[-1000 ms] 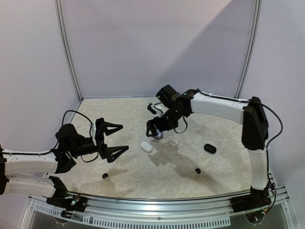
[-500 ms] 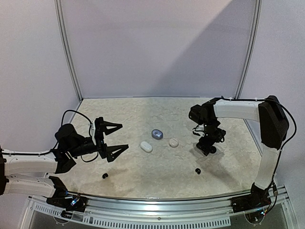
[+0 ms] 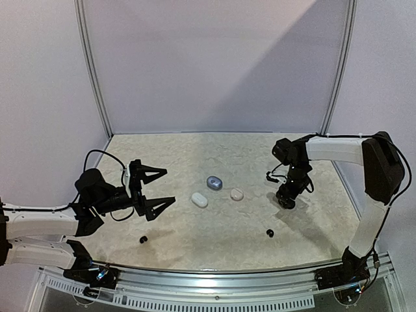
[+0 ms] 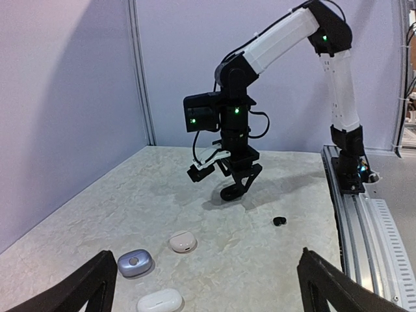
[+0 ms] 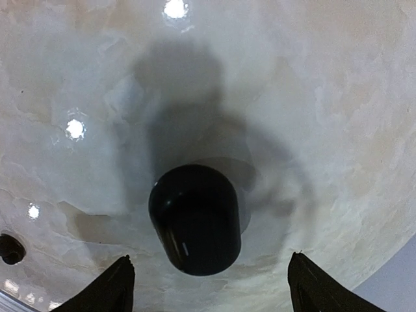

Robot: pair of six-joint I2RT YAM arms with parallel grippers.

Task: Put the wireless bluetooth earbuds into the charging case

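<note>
Marbled tabletop [image 3: 214, 242] — left hand [image 3: 170, 186] spread wide; right hand [image 5: 208, 260] apart, straddling black case [image 5: 195, 218].

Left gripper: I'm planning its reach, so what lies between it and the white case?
Only bare table, as the top view shows, between the open left gripper and the white case.

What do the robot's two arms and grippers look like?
The left arm and right arm have white shells, black joints and loose black cables. The left gripper has two black triangular open-frame fingers. The right gripper is black too, with green lights on the wrist.
</note>
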